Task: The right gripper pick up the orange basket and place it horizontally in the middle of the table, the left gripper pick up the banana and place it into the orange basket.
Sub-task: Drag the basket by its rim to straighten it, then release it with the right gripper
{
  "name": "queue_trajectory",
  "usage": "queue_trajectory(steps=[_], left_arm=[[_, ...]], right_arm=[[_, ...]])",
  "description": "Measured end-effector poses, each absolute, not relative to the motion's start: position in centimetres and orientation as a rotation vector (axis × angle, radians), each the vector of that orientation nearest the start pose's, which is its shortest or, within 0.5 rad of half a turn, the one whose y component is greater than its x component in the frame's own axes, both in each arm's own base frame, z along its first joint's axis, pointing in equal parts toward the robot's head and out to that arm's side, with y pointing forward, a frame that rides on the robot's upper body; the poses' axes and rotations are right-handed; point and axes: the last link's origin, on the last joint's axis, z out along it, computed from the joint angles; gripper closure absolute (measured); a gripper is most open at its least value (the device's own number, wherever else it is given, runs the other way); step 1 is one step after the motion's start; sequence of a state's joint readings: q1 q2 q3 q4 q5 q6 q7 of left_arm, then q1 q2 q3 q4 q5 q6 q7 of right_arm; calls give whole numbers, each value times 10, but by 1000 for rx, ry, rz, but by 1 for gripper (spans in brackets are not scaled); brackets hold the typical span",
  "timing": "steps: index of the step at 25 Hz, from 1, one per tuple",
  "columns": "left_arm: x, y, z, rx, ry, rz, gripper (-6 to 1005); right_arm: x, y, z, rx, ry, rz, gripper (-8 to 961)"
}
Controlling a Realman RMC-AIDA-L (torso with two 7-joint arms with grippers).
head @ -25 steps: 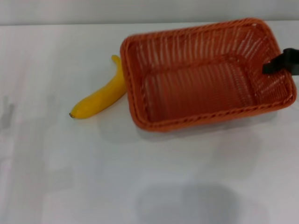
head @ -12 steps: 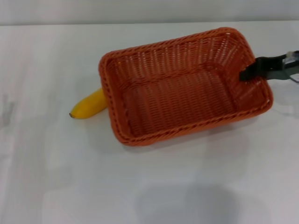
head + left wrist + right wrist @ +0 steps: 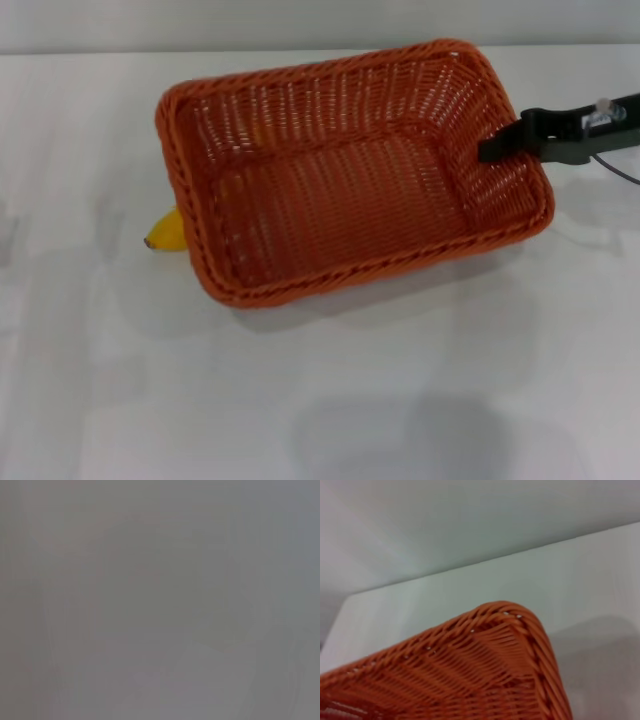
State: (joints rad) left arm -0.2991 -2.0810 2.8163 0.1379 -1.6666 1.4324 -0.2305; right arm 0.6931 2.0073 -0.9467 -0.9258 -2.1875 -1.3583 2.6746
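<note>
Right gripper (image 3: 492, 150) clamped on the basket (image 3: 350, 170) at its right wall, basket over mid-table (image 3: 320, 400), tilted, hiding most of the banana (image 3: 163, 232) at its left. Best to level it and set down clear of the fruit. Stiff orange weave, braided rim, rounded corners.

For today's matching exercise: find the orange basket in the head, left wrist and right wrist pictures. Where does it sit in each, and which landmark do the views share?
Head view: the orange basket fills the upper middle, its right end held by the right pincer.
Left wrist view: not in it; only blank grey shows.
Right wrist view: one rounded corner of the basket fills the lower part.
Shared landmark: the white table, in the head and right wrist views.
</note>
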Motion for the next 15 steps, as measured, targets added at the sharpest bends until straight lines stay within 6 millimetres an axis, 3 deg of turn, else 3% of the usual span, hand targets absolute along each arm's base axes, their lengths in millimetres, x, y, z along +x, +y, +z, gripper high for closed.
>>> queue_trajectory(steps=[11, 15], left_arm=[[-379, 256, 30, -1166, -631, -784, 122], [-380, 253, 31, -1163, -630, -781, 123]], right_arm=[[232, 395, 33, -2202, 1750, 400, 822], [238, 389, 24, -2161, 1893, 580, 820]])
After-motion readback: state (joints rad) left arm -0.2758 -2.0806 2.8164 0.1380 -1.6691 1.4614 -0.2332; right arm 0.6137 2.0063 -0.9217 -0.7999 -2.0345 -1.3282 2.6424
